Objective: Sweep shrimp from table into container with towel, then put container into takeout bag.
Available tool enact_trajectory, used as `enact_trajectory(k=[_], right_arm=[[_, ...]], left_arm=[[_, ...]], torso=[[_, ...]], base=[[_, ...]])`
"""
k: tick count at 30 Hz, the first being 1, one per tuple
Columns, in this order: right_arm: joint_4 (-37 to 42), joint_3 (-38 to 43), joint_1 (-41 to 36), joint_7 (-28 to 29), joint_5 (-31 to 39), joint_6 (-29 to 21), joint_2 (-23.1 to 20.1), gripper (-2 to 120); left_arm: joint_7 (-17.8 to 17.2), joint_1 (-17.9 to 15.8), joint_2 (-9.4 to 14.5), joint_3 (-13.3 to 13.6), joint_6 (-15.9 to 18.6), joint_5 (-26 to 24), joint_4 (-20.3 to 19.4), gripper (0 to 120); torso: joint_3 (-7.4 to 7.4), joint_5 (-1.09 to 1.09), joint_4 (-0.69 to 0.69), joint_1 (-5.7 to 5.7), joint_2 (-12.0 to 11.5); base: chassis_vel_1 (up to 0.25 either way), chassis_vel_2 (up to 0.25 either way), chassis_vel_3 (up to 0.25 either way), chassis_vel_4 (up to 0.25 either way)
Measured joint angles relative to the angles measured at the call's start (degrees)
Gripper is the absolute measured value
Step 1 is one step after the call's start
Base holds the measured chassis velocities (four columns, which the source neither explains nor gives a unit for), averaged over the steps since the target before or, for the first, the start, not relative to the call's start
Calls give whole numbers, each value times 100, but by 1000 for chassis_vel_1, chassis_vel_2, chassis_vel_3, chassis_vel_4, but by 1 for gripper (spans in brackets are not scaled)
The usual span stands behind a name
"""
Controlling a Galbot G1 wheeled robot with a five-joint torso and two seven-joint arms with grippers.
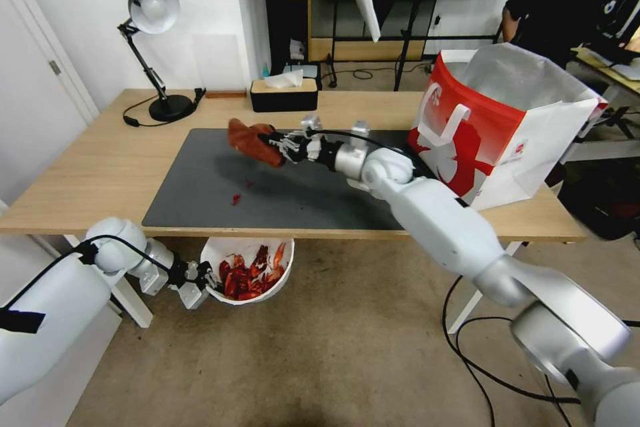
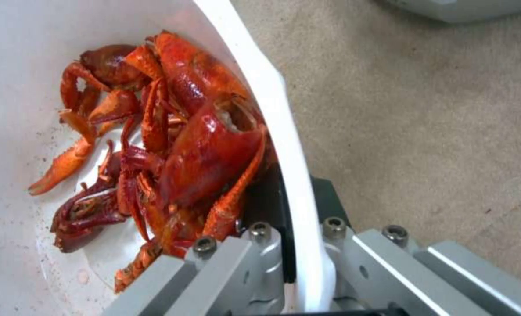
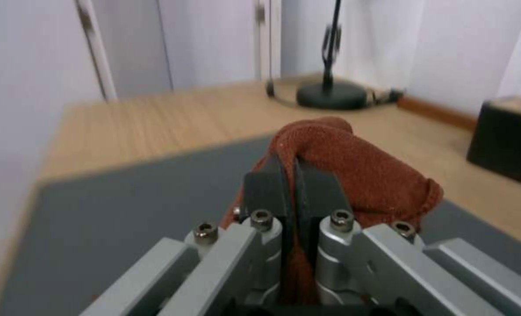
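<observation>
wood table (image 1: pixel 100 167) with a grey mat (image 1: pixel 200 193); right gripper (image 1: pixel 283 145) clamps the towel (image 1: pixel 252 140) above it. left gripper (image 1: pixel 197 283) grips the bowl (image 1: pixel 220 257), holding most shrimp (image 1: pixel 250 277), below the table edge. sweeping looks nearly done; two bits (image 1: pixel 236 199) likely still need pushing off.

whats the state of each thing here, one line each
left pincer: shut on the container rim, below the table's front edge
right pincer: shut on the towel, above the mat
container: held tilted, holding most of the shrimp
shrimp: piled in the container; a few bits left on the mat
towel: bunched, lifted off the mat
takeout bag: upright on the table, open
lamp: off
</observation>
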Motion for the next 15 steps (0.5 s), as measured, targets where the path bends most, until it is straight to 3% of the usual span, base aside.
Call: enact_trajectory(k=[3, 5, 15], right_arm=[[-478, -115, 126, -240, -334, 42, 228, 0], [-761, -181, 203, -786, -523, 20, 329, 0], [-872, -204, 159, -2303, -637, 33, 241, 0]], left_arm=[[-12, 12, 17, -21, -1, 1, -4, 0], [-23, 17, 30, -35, -2, 1, -3, 0], [-53, 44, 39, -65, -6, 0, 28, 0]], torso=[[0, 0, 0, 0, 0], [0, 0, 0, -1, 0], [0, 0, -1, -1, 0]], base=[[0, 0, 0, 0], [0, 0, 0, 0], [0, 0, 0, 0]])
